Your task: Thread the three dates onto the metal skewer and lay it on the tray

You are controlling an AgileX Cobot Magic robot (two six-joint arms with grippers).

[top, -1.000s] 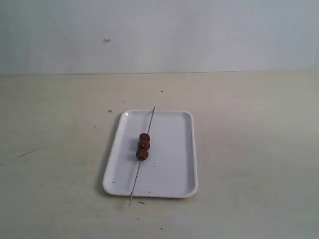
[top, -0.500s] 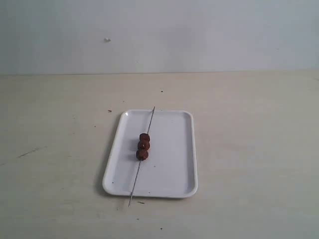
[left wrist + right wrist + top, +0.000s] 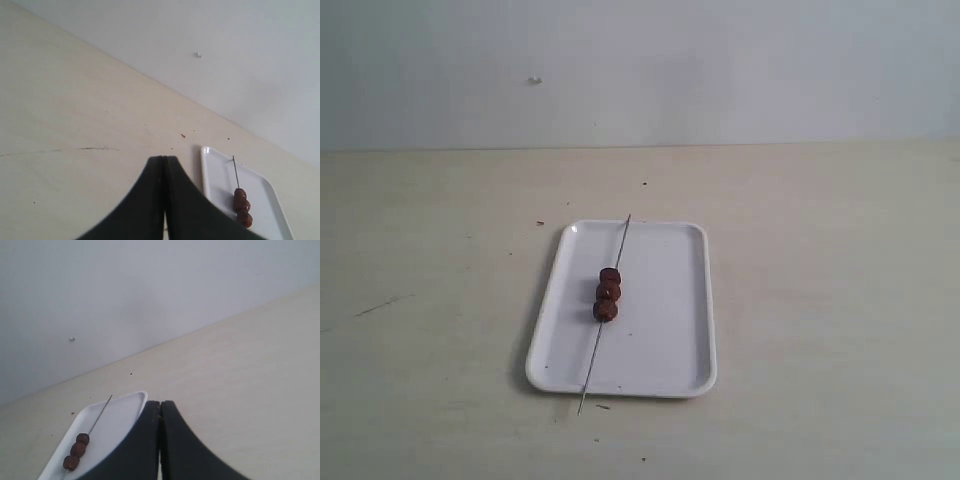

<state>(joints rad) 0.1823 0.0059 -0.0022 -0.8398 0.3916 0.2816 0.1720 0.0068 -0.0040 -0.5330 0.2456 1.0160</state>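
The white tray [image 3: 660, 340] lies in the middle of the table. Across it, lengthwise, rests the metal skewer [image 3: 592, 365], both ends poking past the rim. The three dates [image 3: 608, 293] sit in a touching row on the skewer near its middle. The left wrist view shows the tray [image 3: 220, 172], the skewer [image 3: 234, 171] and the dates [image 3: 242, 206] beside my left gripper [image 3: 164, 158], which is shut and empty. My right gripper [image 3: 160, 403] is shut and empty too, with the tray [image 3: 120, 417], skewer [image 3: 101, 417] and dates [image 3: 76, 451] off to one side. Neither gripper appears in the exterior view.
The pale table [image 3: 820, 260] spreads around the tray on all sides, with a few small dark specks [image 3: 644, 184] and a thin scratch [image 3: 378, 306]. A plain light wall [image 3: 720, 70] rises behind the table's far edge.
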